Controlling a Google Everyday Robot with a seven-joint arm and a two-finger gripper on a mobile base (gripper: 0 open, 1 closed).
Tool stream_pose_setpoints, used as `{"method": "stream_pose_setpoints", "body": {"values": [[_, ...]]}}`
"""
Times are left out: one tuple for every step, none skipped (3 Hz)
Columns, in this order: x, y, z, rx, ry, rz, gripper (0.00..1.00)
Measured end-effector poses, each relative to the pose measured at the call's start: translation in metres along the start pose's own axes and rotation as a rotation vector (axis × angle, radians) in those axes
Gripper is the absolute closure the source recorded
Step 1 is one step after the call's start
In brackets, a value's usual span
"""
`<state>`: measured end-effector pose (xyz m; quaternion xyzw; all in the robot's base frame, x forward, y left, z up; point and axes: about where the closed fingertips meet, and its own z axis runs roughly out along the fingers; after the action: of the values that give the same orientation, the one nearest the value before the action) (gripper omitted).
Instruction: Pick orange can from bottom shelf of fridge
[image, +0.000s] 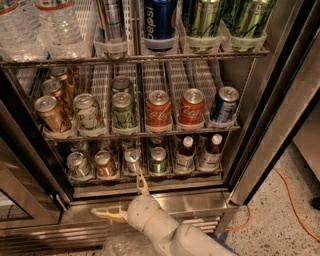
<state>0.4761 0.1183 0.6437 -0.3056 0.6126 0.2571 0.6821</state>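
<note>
The fridge (283, 107) stands open. On its bottom shelf (150, 177) the orange can (105, 164) is second from the left, between two silver cans. My gripper (123, 198) is just in front of the shelf's front edge, below and slightly right of the orange can, apart from it. It is open wide: one tan finger (141, 182) points up toward the silver can (132, 160), the other (107, 214) points left along the fridge sill. It holds nothing.
A green can (158, 160) and two small bottles (185, 154) fill the right lanes of the bottom shelf. The rack above holds brown-gold cans (49, 114), green cans, red Coca-Cola cans (159, 110) and a blue can. An orange cable (290, 200) lies on the floor at right.
</note>
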Motion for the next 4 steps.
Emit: {"method": "stream_pose_setpoints", "body": {"values": [[0.000, 0.000, 0.000, 0.000, 0.000, 0.000, 0.00], [0.017, 0.000, -0.001, -0.021, -0.007, 0.026, 0.00], [0.027, 0.009, -0.010, 0.013, -0.014, 0.044, 0.00], [0.039, 0.017, -0.016, 0.065, 0.027, 0.007, 0.00]]}}
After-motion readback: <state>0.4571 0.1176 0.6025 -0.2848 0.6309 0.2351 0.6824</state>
